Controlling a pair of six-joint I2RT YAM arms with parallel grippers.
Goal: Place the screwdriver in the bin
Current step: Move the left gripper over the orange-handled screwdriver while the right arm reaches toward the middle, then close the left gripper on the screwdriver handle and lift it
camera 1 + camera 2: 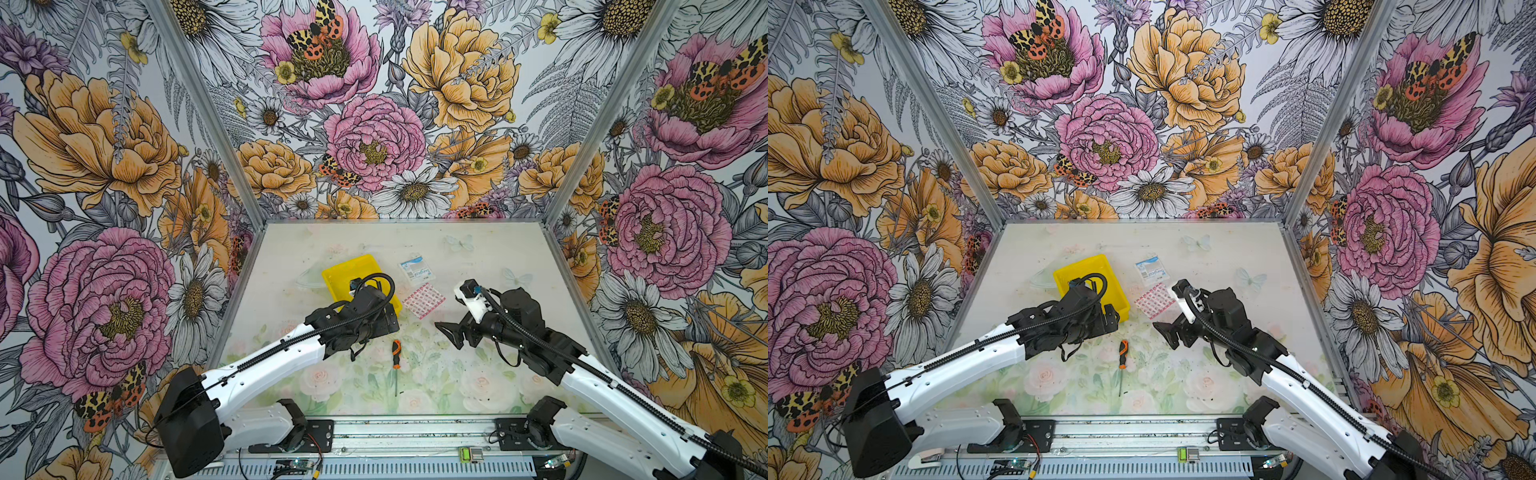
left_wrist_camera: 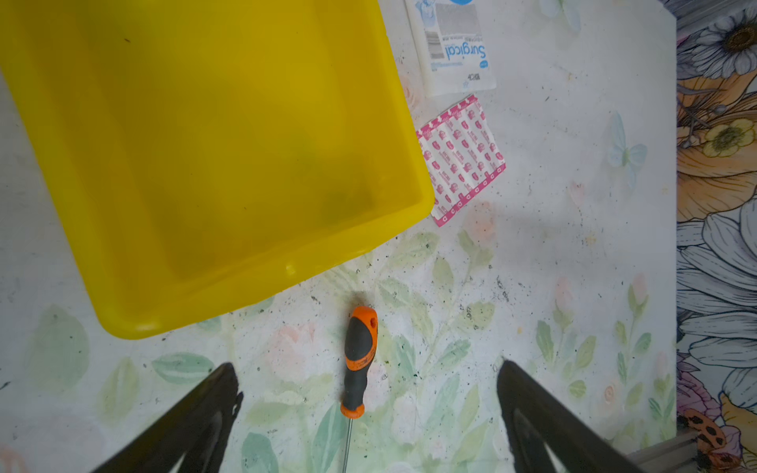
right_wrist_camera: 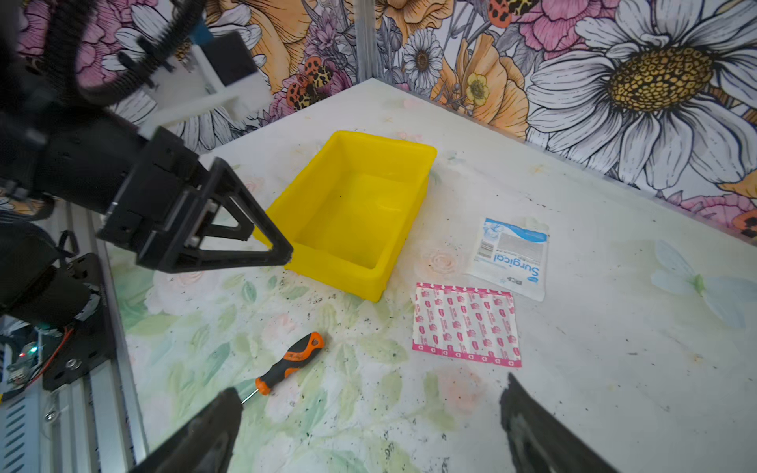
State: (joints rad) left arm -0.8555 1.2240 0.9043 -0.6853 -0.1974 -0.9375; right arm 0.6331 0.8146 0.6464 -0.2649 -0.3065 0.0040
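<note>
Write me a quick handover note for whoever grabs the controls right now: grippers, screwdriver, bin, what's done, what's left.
Left gripper: open, empty, raised above the table by the bin; its wrist view shows the screwdriver handle between the fingers.
Right gripper: open, empty, off to the right.
Screwdriver: flat on the table, outside the bin, handle end nearer it.
Bin: empty.
Done: nothing placed.
Left: grasp the handle, lift, drop into the bin.

The left arm (image 1: pixel 266 370) and right arm (image 1: pixel 602 395) wear glossy white shells over matte black joints; ribbed black cable hoses (image 1: pixel 270 351) run along both; the left pincer (image 2: pixel 367 366) and right pincer (image 3: pixel 368 387) have black triangular fingers (image 2: pixel 196 426).
</note>
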